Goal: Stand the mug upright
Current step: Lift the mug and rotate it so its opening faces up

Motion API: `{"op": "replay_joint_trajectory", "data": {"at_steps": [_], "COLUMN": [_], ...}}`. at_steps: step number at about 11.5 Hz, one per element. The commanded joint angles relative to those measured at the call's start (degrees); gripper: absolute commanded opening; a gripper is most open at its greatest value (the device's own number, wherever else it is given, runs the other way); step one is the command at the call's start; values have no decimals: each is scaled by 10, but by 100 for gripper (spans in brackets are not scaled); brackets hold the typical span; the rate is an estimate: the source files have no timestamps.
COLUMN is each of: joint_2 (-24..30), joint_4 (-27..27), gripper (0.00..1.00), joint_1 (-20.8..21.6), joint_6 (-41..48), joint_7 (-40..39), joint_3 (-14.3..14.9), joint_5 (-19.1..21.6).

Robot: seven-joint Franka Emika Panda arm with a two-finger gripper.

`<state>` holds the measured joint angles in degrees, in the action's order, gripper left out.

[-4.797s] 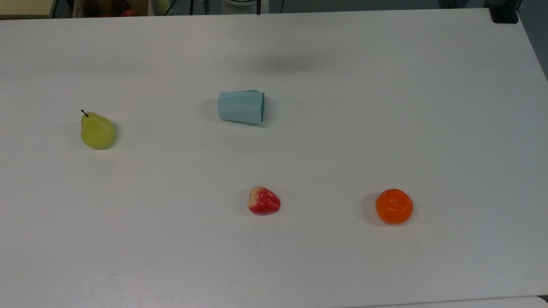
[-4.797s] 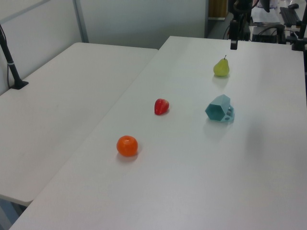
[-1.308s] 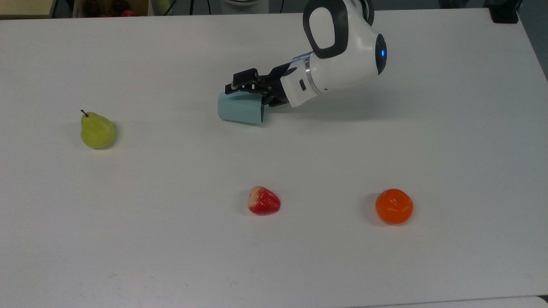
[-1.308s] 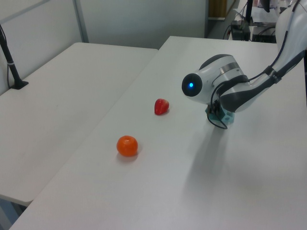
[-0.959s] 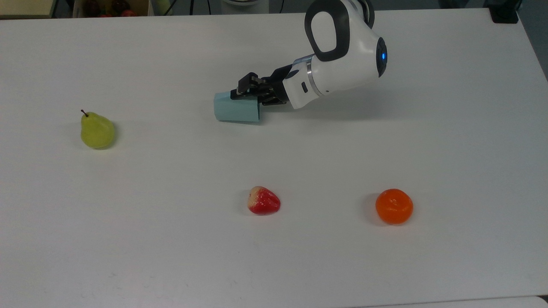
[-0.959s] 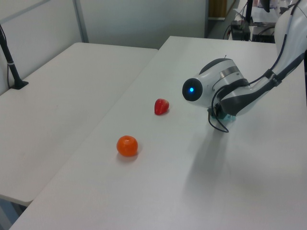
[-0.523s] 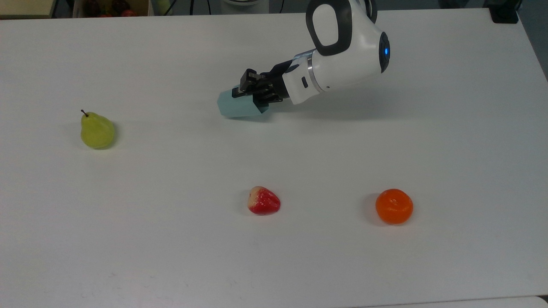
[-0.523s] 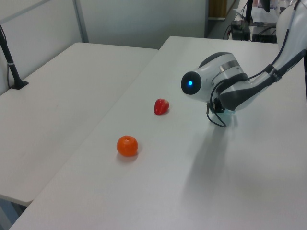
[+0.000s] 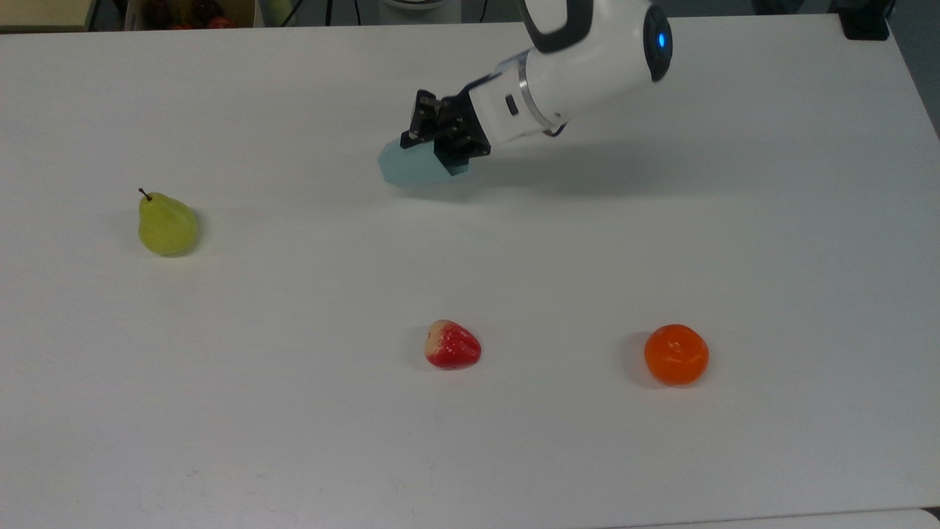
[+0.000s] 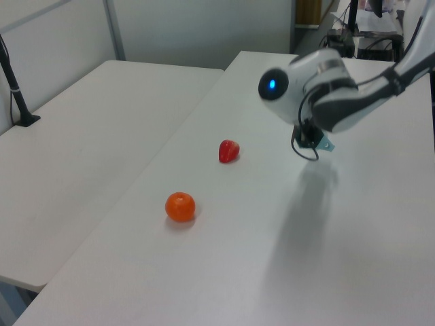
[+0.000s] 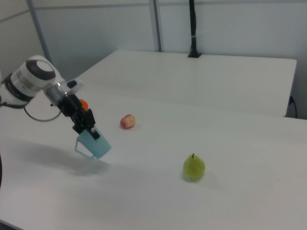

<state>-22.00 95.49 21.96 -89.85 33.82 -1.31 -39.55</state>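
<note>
The mug (image 9: 413, 167) is a pale blue-teal, plain and matte, with no print on it. The claw (image 9: 433, 139) gripping it is black, and the arm (image 9: 573, 66) behind it is glossy white with black panels and a small round light glowing blue. The tabletop (image 9: 294, 411) is plain white all over. On it, the pear (image 9: 167, 225) is yellow-green with a dark stem, the strawberry (image 9: 452, 344) is red fading to a creamy pale patch at one end, and the orange (image 9: 675, 354) is a bright, even orange.
</note>
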Motion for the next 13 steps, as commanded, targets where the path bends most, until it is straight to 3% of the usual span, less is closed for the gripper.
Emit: {"op": "replay_joint_trajectory", "data": {"at_steps": [1,4,7,11,13], "joint_2": [84,85,76,32,15], "joint_4": [12,16,28,33,33], "gripper": [0,0,0,0,0], "joint_1": [-28,-48,-70,-70,-71], "joint_6": [-42,-127,-211,-244,-276], "joint_7": [-32,-87,-279,-490,-510], "joint_3": [-1,-1,0,-2,-1], "joint_5": [115,204,321,338,389]}}
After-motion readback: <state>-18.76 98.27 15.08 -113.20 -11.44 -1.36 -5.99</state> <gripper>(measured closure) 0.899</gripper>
